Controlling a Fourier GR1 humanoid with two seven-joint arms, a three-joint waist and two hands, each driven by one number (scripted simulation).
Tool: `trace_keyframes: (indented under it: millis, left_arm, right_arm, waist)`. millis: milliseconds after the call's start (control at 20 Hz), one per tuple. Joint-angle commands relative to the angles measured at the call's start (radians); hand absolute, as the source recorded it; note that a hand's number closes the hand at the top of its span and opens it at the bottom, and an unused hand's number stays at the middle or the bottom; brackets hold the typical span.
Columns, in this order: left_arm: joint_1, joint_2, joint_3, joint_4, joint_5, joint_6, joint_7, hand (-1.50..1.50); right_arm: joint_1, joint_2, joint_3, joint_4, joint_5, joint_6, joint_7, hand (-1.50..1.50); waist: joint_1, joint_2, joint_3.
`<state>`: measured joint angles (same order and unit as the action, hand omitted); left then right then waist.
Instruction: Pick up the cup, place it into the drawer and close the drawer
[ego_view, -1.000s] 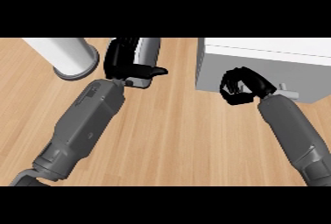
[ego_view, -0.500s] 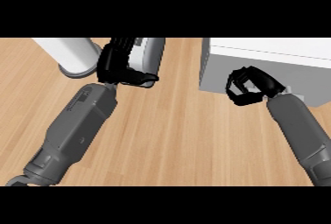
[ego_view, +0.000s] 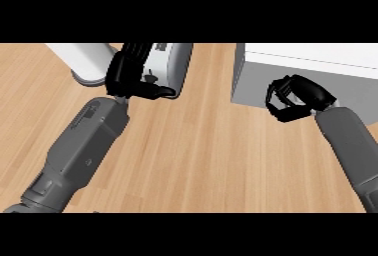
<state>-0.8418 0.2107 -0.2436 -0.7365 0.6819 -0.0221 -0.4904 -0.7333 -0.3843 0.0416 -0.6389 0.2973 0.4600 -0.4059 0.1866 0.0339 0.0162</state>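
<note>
The cup (ego_view: 171, 64), white with a grey side, is at the top centre of the head view. My left hand (ego_view: 130, 75) is curled round its left side, thumb beneath it, hiding much of it. The drawer unit (ego_view: 317, 60), white on top with a grey front, stands at the top right. My right hand (ego_view: 297, 97) has its fingers curled against that grey front. Part of a light grey handle shows behind them, and I cannot tell whether the drawer is open.
A white cylinder (ego_view: 87, 62) stands on the wooden counter (ego_view: 214, 160) just left of my left hand. Both grey forearms come up from the lower edge, with bare wood between them.
More of the cup now shows to the right of my left hand, which has shifted left. My right hand has drifted slightly right along the drawer front.
</note>
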Motion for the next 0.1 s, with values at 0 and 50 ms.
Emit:
trace_keyframes:
  millis: [0,50]
  left_arm:
    - [0.014,0.006,-0.001,-0.014,0.009,-0.021,0.011,-1.5]
    - [0.021,-0.003,-0.002,-0.015,0.009,-0.018,0.009,-1.5]
  right_arm:
    - [-0.166,-0.117,-0.09,0.036,0.016,-0.135,0.071,1.5]
    - [-0.17,-0.104,-0.088,0.031,0.012,-0.134,0.08,1.5]
  waist:
    - [0.036,0.013,-0.013]
    - [0.041,0.014,-0.013]
